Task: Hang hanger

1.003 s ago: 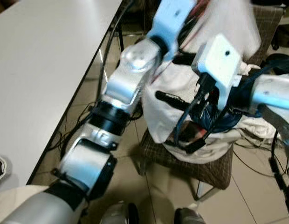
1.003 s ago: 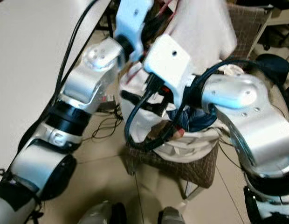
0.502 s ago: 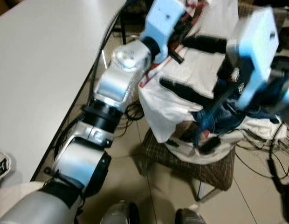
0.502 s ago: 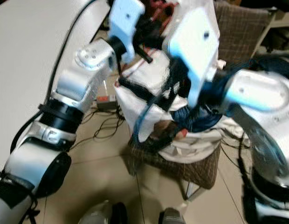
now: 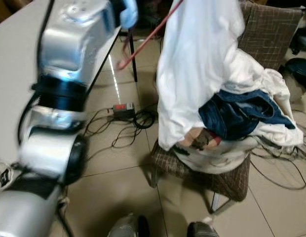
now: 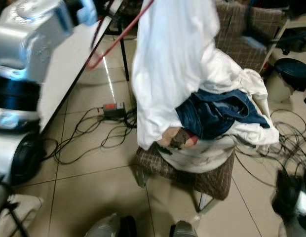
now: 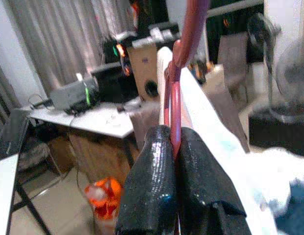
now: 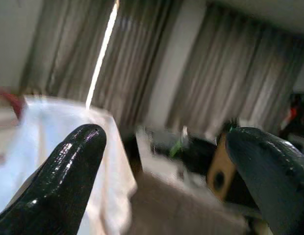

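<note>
A red wire hanger (image 5: 143,43) slants up from beside the table toward the top of the view, and a white garment (image 5: 197,64) hangs from it over the chair. In the left wrist view my left gripper (image 7: 175,132) is shut on the hanger's red wire (image 7: 175,105), with the white garment (image 7: 211,132) just beyond the fingers. My left arm (image 5: 64,74) is raised high at the left. My right gripper (image 8: 162,161) is open, its fingers far apart, with white cloth (image 8: 44,137) off to one side.
A brown checked chair (image 5: 271,29) carries a pile of clothes, with blue jeans (image 5: 242,116) on top of white cloth. A grey-white table (image 5: 15,49) runs along the left. A power strip (image 5: 123,109) and cables lie on the tiled floor. My feet (image 5: 128,227) are at the bottom.
Both arms have gone up. The right arm has nearly left the head views, and the white garment now hangs higher from the lifted hanger. The head camera has held still.
</note>
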